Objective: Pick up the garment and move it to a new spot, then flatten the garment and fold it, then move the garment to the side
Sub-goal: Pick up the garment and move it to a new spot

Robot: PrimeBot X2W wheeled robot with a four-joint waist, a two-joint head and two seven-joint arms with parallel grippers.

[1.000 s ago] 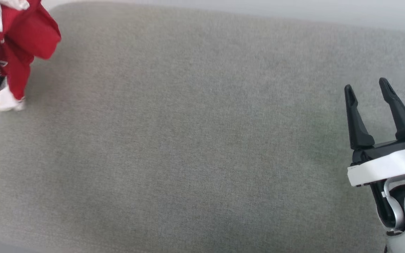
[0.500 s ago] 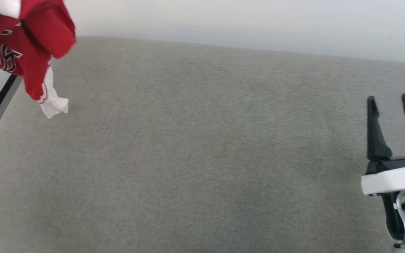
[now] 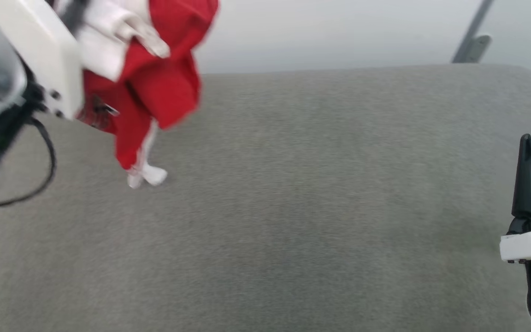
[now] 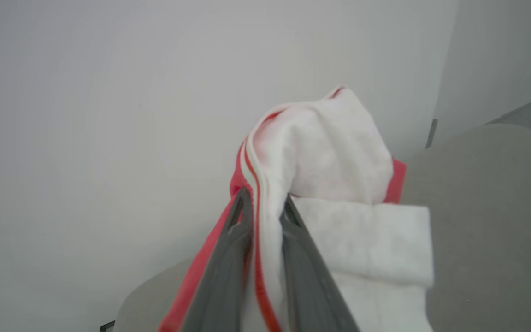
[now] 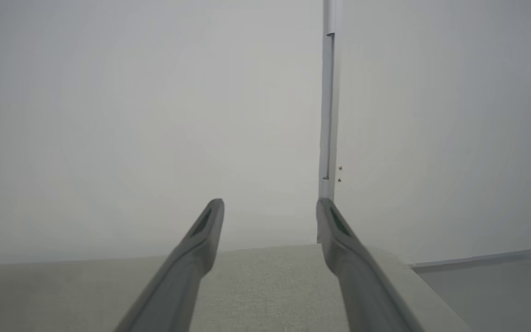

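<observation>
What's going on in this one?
The robot's left claw is shut on a red and white jersey, pinching it by its striped edge. The jersey hangs bunched over the far left part of a grey fabric-covered surface. Whether its lowest white tip touches the fabric is unclear. The right claw is open and empty over the right side. The jersey is not yet laid flat or folded.

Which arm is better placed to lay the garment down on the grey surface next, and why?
Left. The left gripper is shut on the garment, which hangs over the grey surface; the right gripper is open, empty, off to the side.
</observation>
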